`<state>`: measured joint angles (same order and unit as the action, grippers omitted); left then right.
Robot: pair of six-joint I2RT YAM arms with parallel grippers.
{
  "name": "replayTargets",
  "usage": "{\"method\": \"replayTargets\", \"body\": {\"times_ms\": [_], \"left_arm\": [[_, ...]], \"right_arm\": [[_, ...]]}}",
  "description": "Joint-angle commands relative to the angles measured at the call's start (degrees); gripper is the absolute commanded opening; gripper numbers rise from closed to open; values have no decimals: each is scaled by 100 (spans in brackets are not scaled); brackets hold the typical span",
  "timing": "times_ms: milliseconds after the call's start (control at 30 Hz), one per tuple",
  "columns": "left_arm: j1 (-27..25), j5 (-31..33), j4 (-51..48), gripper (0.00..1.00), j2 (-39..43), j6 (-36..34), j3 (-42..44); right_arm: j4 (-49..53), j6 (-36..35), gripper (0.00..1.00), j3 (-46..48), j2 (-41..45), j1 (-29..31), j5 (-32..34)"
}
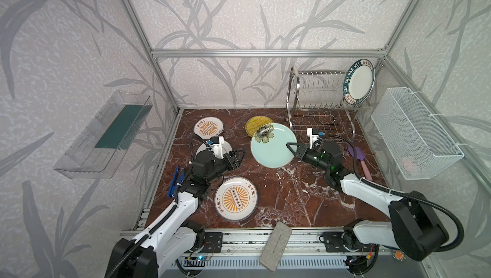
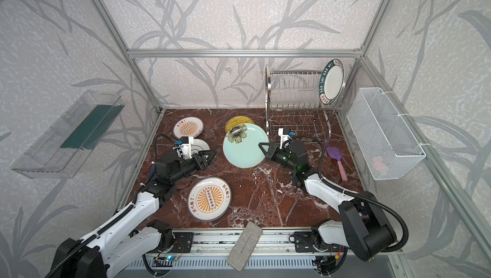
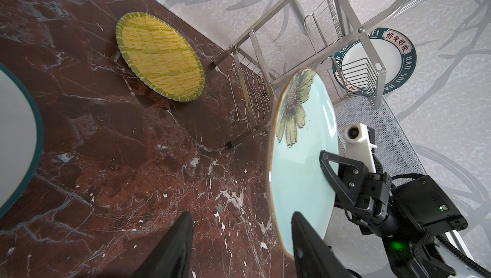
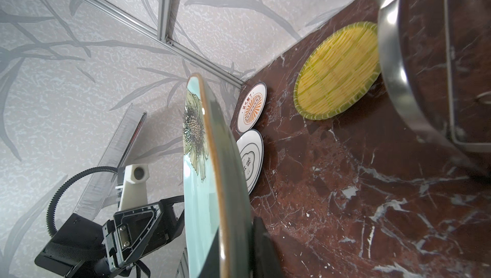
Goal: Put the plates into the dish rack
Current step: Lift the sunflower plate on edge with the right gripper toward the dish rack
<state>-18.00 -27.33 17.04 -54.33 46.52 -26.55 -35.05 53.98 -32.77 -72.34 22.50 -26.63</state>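
Mint plate (image 1: 268,149) gripped, right claw (image 1: 289,146); left claw (image 1: 241,158) agape; underside seen right wrist only.

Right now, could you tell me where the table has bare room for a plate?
The widest bare marble lies at the front, between the large sunburst plate and the right arm. The back is crowded: the yellow plate, the mint flower plate in the right tool and the dish rack.

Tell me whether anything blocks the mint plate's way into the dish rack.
Nothing visible does. The right claw holds the mint plate off the table, beside the dish rack. Only the teal-rimmed plate stands in it, at the upper tier's right end.
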Motion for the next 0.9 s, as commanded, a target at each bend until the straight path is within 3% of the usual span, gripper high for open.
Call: {"method": "replayTargets", "body": {"times_ms": [0, 467, 733, 867], "left_arm": [[-19, -79, -93, 57, 128, -124, -193], [-25, -233, -189, 57, 79, -201, -309], [-30, -220, -2572, 58, -261, -1018, -1807], [-37, -202, -3135, 58, -245, -1335, -2255]], "right_arm": [[233, -437, 0, -454, 596, -249, -420], [1795, -963, 0, -2063, 1393, -1831, -1809], [2324, -1152, 0, -3186, 1219, -2430, -1802], [2883, -1530, 0, -3772, 1136, -2673, -1495]]}}
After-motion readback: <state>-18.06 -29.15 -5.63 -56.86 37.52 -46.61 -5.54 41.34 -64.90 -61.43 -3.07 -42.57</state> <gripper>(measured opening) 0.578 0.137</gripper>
